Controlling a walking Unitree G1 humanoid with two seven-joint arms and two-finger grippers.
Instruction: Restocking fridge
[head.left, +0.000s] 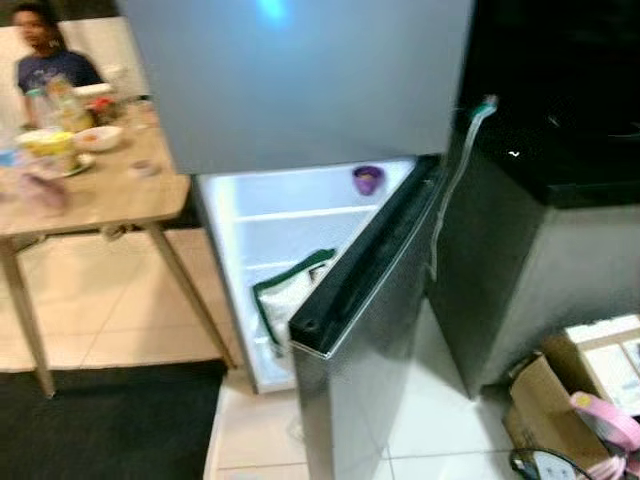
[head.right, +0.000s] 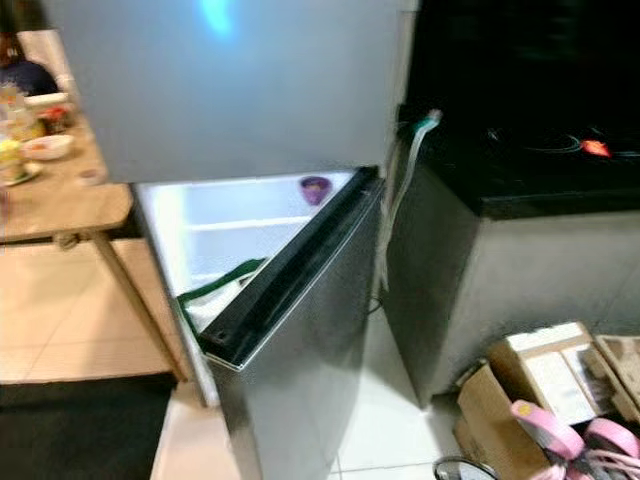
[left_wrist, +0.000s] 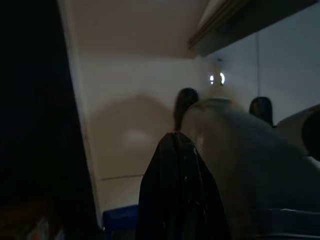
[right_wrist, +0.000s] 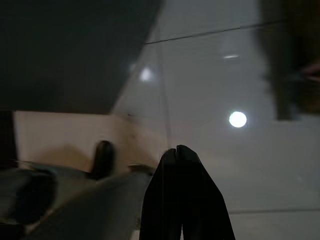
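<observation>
A grey fridge fills the frame's centre, its lower door swung open. Inside, lower centre, sits a white bag; a purple cup stands higher up. Both the left gripper and right gripper are closed, holding nothing.

One fridge, one purple cup, one green-edged bag, one table, two cardboard boxes.

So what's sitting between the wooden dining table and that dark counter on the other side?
The grey fridge, its lower door swung open, stands between the wooden table and the black-topped counter, as the head views show.
</observation>
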